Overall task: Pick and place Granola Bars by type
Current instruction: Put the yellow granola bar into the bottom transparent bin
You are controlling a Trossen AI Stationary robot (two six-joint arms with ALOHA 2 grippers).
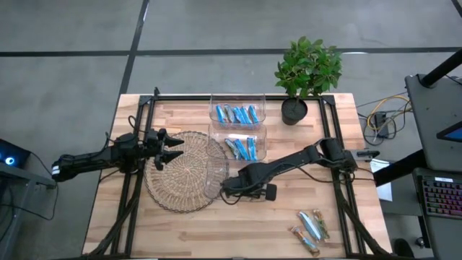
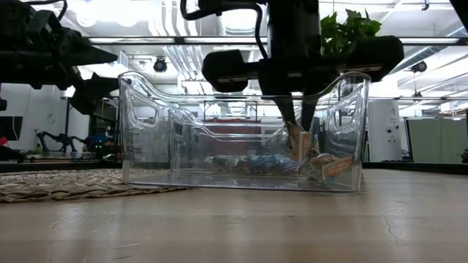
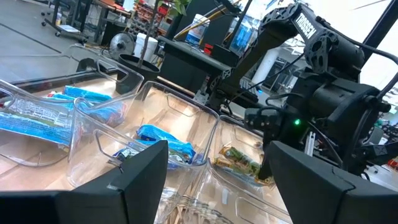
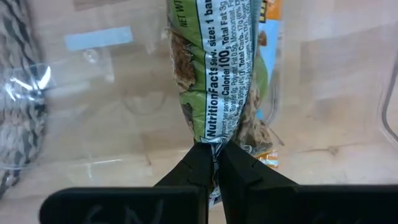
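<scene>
On your wooden table, the right gripper hangs inside the clear bin. Its jaws are clamped on a green granola bar; the left gripper waits apart, jaws spread.

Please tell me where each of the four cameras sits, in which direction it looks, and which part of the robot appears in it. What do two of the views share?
High view: above the table, looking straight down; both arms show.
Low view: at table-top height, looking level through the nearest clear bin; the right gripper hangs into it.
Left wrist view: on the left arm, looking over the bins; the left gripper stands open.
Right wrist view: on the right arm, looking down into the bin; the right gripper pinches a green-wrapped bar.
Shared: low and right wrist views both show that held bar.
</scene>
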